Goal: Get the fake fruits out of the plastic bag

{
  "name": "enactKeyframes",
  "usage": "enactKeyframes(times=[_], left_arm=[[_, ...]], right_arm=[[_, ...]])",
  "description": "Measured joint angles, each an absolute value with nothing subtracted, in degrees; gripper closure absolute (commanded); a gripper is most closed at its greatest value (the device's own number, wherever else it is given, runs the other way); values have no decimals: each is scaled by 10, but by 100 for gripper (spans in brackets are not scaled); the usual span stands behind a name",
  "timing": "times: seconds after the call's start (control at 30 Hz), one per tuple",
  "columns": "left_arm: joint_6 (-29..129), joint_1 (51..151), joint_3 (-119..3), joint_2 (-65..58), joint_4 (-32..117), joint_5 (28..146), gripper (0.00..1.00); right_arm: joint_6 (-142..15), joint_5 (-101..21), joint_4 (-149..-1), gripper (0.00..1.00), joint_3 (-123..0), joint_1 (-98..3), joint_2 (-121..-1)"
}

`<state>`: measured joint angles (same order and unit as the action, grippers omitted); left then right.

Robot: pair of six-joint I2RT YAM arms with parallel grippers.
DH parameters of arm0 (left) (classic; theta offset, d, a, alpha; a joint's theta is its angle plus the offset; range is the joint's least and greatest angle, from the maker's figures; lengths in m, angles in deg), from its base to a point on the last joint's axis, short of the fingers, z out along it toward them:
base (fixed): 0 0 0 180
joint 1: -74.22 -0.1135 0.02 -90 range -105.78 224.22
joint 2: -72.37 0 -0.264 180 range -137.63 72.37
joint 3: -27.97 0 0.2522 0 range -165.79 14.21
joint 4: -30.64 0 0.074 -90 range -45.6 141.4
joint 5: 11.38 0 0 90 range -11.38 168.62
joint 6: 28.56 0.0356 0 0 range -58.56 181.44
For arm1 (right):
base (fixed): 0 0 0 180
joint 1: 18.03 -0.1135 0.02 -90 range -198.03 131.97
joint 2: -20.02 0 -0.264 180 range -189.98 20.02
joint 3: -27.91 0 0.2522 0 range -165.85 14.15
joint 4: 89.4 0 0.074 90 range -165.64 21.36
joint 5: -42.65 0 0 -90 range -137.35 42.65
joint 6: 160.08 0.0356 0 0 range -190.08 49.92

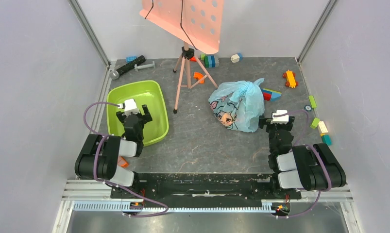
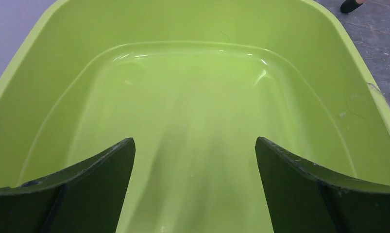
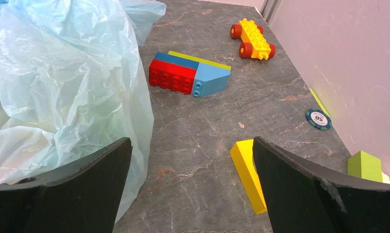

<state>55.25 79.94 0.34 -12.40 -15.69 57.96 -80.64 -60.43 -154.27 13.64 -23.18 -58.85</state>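
Note:
The plastic bag (image 1: 238, 104), light blue and crinkly with a cartoon girl's face, lies bunched shut right of the table's middle. The fake fruits are hidden; none shows through the bag. My right gripper (image 1: 279, 120) stands open just right of the bag. In the right wrist view the bag (image 3: 61, 87) fills the left side, and the right gripper (image 3: 192, 141) has bare table and a yellow wedge between its fingers. My left gripper (image 1: 133, 114) is open over the lime-green tub (image 1: 134, 87). In the left wrist view the left gripper (image 2: 194, 141) holds nothing above the tub (image 2: 183, 19).
A tripod (image 1: 185, 63) carrying a pink perforated plate stands behind the bag. Toy bricks lie scattered: a red-blue-yellow stack (image 3: 188, 75), a yellow wheeled brick (image 3: 252, 38), a yellow wedge (image 3: 248, 174) by my right finger, a green block (image 3: 364, 165). A poker chip (image 3: 318, 119) lies near the right wall.

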Motion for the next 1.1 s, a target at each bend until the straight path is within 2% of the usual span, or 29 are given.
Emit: enactKeyframes(times=[0.67,0.93,1.1], left_arm=[[553,799,7,-122,-161,580,0],[565,802,11,-58,-133,585,0],[566,815,4,1,-69,560,0]], right_arm=[[-806,-604,-1543,2,136,-232,-588],[-806,-604,-1537,2,136,-232,-586],[-804,-610,-1470,2,136,-232,-543]])
